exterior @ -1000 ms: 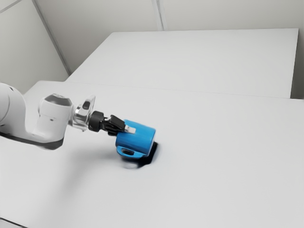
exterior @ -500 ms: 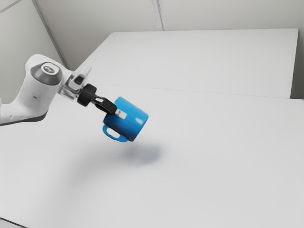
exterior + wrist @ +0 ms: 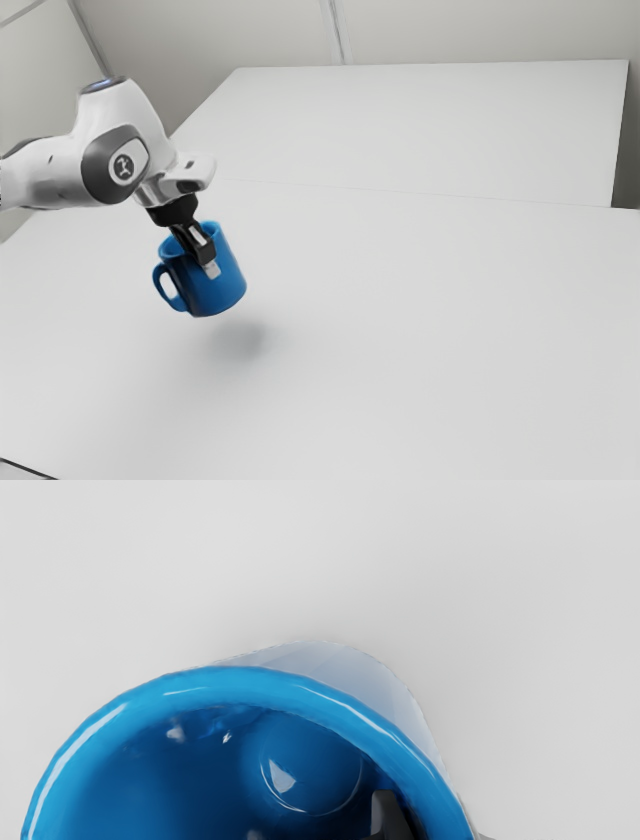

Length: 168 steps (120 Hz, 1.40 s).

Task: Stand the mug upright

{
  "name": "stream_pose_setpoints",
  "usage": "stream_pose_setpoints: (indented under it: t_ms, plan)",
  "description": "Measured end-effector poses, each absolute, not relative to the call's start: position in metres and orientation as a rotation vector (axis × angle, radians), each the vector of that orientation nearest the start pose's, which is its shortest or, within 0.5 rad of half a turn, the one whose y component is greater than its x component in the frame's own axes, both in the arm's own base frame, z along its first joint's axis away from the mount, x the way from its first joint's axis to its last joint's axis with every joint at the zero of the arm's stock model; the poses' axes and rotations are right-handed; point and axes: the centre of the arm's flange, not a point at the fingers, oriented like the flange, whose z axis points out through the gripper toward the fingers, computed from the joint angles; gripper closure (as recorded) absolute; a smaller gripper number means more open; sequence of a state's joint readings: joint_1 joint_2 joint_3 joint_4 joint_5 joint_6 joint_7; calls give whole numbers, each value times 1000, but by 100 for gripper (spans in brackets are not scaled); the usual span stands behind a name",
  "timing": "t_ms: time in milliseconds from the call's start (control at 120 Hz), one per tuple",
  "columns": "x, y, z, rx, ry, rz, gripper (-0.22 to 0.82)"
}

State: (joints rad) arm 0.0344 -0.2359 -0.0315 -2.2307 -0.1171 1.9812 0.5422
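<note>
A blue mug (image 3: 225, 285) hung in the air above the white bench (image 3: 440, 340), mouth uppermost, its body leaning so that the base pointed toward the exterior view's right. Its handle (image 3: 158, 284) faced the exterior view's left. My tool (image 3: 206, 258) pinched the mug by its wall near the rim (image 3: 235, 684), one finger (image 3: 387, 817) down inside the mouth and the other, light-tipped finger (image 3: 212, 270) pressed against the outside. My wrist view looked over the rim into the deep blue interior, where the round floor (image 3: 315, 770) caught small white glints. A soft gray shadow (image 3: 240, 341) fell on the bench beneath the mug, apart from its base. My white arm (image 3: 115, 120) reached in from the exterior view's left, bent at the wrist, with the tool angled down toward the bench. Pale walls (image 3: 470, 25) rose in the background.
</note>
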Motion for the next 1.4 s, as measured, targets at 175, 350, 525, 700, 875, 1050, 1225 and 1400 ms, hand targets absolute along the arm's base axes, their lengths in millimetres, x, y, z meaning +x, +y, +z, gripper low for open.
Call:
stream_pose_setpoints:
  t_ms: [175,350,525,700,875,1050,1225,1400]
  plan:
    - [465,-7,437,-3067,644,-26,79]
    - [457,-5,410,-3026,522,-90,79]
    - [454,-5,392,-3025,406,-169,79]
    - [459,-5,380,-3036,305,-217,79]
    - [463,-6,368,-3050,224,-221,79]
    - [466,-6,354,-3064,157,-196,79]
    - [466,-8,352,-3082,115,-193,55]
    - [469,-12,364,-3093,114,-230,25]
